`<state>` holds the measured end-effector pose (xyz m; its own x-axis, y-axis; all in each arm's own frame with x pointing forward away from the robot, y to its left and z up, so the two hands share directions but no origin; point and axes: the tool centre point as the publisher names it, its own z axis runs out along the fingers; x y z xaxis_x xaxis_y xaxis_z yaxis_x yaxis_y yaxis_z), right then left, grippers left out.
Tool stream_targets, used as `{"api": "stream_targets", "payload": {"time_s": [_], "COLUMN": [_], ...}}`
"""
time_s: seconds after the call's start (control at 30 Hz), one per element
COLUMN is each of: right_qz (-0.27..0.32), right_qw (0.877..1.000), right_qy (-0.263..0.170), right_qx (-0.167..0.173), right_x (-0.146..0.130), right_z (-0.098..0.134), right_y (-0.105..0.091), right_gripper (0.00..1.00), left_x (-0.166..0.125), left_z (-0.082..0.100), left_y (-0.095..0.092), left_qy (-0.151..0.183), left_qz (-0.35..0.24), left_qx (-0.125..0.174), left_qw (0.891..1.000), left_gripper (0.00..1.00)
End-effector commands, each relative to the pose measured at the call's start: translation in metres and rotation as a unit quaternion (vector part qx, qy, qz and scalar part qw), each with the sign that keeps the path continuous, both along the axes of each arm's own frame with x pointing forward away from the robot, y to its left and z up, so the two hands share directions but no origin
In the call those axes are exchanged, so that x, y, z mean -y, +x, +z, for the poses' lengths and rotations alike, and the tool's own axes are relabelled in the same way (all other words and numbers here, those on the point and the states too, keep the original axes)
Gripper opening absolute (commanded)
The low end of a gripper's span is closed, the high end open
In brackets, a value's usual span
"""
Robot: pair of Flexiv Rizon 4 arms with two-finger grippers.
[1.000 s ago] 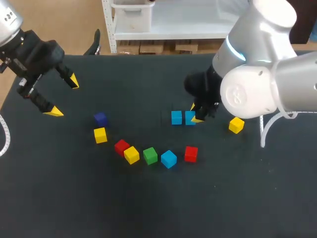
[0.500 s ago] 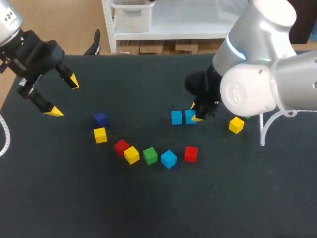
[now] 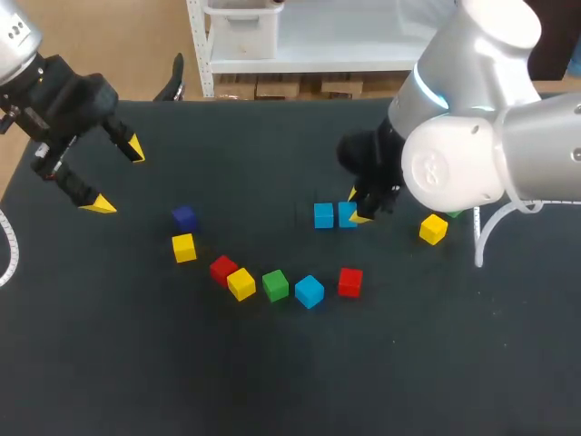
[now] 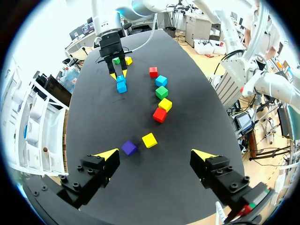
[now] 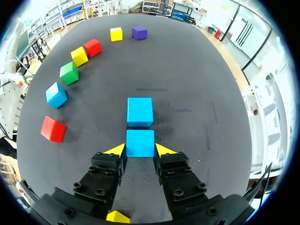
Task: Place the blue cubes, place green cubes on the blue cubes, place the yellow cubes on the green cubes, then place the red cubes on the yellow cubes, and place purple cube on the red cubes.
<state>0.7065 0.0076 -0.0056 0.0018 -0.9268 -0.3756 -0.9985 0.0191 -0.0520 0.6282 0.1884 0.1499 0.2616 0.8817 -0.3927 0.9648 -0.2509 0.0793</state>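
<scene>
Nearest, a green cube (image 3: 275, 285) is sitting in a curved row with red, yellow and blue ones on the counter (image 3: 272, 381). Just beyond, the right pincer (image 5: 139, 150) is clamping a blue cube (image 5: 140, 140) from two sides, just beside a second blue cube (image 5: 140, 111). Farther back, the left pincer (image 3: 116, 176) is hanging wide apart, holding nothing.

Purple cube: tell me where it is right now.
In the head view the purple cube lies left of centre, just behind the leftmost yellow cube and apart from it.
</scene>
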Motion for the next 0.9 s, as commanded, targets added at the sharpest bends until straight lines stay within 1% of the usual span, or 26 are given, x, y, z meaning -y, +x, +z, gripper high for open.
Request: {"api": "stream_targets", "payload": {"time_s": [0.03, 0.3, 0.4, 0.47, 0.5, 0.53, 0.6, 0.67, 0.7, 0.9], "right_qz": [0.001, 0.002, 0.003, 0.005, 0.007, 0.008, 0.009, 0.009, 0.009, 0.007], "right_qw": [1.0, 1.0, 1.0, 1.0, 1.0, 1.0, 1.0, 1.0, 1.0, 1.0], "right_qy": [0.001, 0.002, 0.003, 0.004, 0.004, 0.005, 0.005, 0.005, 0.005, 0.006], "right_qx": [-0.002, -0.002, -0.003, -0.004, -0.005, -0.005, -0.006, -0.007, -0.007, -0.011], "right_x": [0.0006, 0.0006, 0.0005, 0.0005, 0.0005, 0.0004, 0.0005, 0.0013, 0.0016, 0.0056], "right_z": [-0.0005, -0.0008, -0.001, -0.0011, -0.0011, -0.0015, -0.0017, -0.0023, -0.0026, -0.0009], "right_y": [0.0014, 0.0017, 0.0019, 0.0021, 0.0021, 0.0021, 0.0021, 0.0021, 0.0022, 0.0022], "right_gripper": [0.0, 0.0, 0.15, 0.32, 0.38, 0.47, 0.78, 0.87, 1.0, 1.0], "left_x": [0.0, 0.0, 0.0, 0.0, 0.0, 0.0, 0.0, 0.0, 0.0, 0.0], "left_z": [0.0003, 0.0003, 0.0003, 0.0003, 0.0003, 0.0003, 0.0003, 0.0003, 0.0003, 0.0003], "left_y": [0.0007, 0.0007, 0.0007, 0.0007, 0.0007, 0.0007, 0.0007, 0.0007, 0.0007, 0.0007], "left_qy": [0.001, 0.001, 0.001, 0.001, 0.001, 0.001, 0.001, 0.001, 0.001, 0.001], "left_qz": [-0.001, -0.001, -0.001, -0.001, -0.001, -0.001, -0.001, -0.001, -0.001, -0.001], "left_qx": [0.0, 0.0, 0.0, 0.0, 0.0, 0.0, 0.0, 0.0, 0.0, 0.0], "left_qw": [1.0, 1.0, 1.0, 1.0, 1.0, 1.0, 1.0, 1.0, 1.0, 1.0], "left_gripper": [1.0, 1.0, 1.0, 1.0, 1.0, 1.0, 1.0, 1.0, 1.0, 1.0]}}
